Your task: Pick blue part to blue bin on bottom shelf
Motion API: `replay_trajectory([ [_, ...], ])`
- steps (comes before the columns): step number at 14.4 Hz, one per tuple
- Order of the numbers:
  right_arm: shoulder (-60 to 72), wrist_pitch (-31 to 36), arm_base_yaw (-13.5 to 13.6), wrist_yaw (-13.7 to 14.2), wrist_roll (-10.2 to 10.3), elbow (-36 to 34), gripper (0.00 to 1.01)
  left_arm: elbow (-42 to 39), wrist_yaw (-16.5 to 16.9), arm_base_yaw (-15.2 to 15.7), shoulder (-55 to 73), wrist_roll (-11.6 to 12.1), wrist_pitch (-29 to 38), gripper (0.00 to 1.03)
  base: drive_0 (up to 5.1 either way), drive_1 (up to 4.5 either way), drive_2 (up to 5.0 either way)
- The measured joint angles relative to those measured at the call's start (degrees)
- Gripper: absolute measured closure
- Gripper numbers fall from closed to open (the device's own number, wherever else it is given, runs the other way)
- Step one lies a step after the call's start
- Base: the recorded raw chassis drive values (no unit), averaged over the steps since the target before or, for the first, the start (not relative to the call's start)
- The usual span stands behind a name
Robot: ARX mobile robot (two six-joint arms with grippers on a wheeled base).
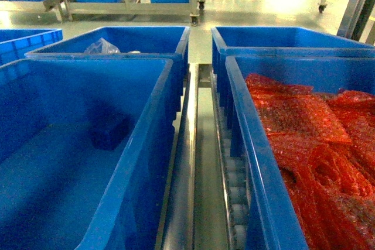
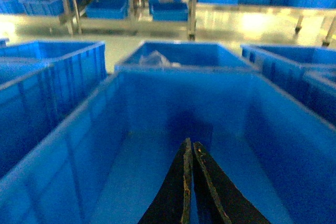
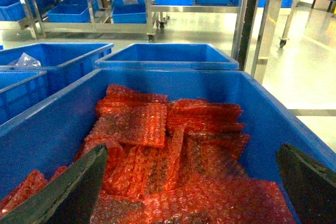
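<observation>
The blue part (image 1: 110,131) lies on the floor of the blue bin (image 1: 153,122) at the left of the head view; it looks rigid, light and boxy, best pinched across its flat sides. Only the left wrist view shows the left gripper (image 2: 191,148) pressed together above it. The right wrist view shows the right gripper (image 3: 194,182) spread over red bubble-wrap packets (image 3: 173,145).

Left gripper pressed together, right gripper spread wide

The left gripper (image 2: 189,148), seen only from its own wrist camera, has its two dark fingers (image 2: 176,192) lying flat against each other, tips meeting and pointing forward and slightly down. The right gripper (image 3: 191,153) holds its dark fingers (image 3: 68,187) far apart, one at each lower corner of its wrist view. Neither arm appears in the head view.
</observation>
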Motion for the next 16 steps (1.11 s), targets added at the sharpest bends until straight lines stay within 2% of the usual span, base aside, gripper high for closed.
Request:
replay_trajectory([
  [1, 0.0, -0.04, 0.0, 0.04, 0.0, 0.0, 0.03, -0.11, 0.17, 0.0, -5.11, 0.04, -7.02, 1.01, 0.0, 0.0, 0.0],
  [7, 0.0, 0.02, 0.0, 0.04, 0.02, 0.0, 0.03, -0.11, 0.04, 0.02, -6.99, 0.13, -6.6, 1.01, 0.0, 0.0, 0.0],
  [8, 0.0, 0.04, 0.0, 0.02, 0.02, 0.0, 0.03, -0.11, 0.0, 0.02, -6.99, 0.11, -6.56, 0.98, 0.0, 0.0, 0.0],
  [11, 0.0, 0.02, 0.0, 0.04, 0.02, 0.0, 0.03, -0.11, 0.04, 0.02, -6.99, 0.13, -6.56, 0.6, 0.0, 0.0, 0.0],
  [13, 0.0, 0.02, 0.0, 0.02, 0.0, 0.0, 0.03, -0.11, 0.04, 0.02, -6.99, 0.11, -6.56, 0.42, 0.0, 0.0, 0.0],
  [16, 0.0, 0.02, 0.0, 0.04, 0.02, 0.0, 0.03, -0.11, 0.04, 0.02, -6.99, 0.15, -6.56, 0.03, 0.0, 0.0, 0.0],
])
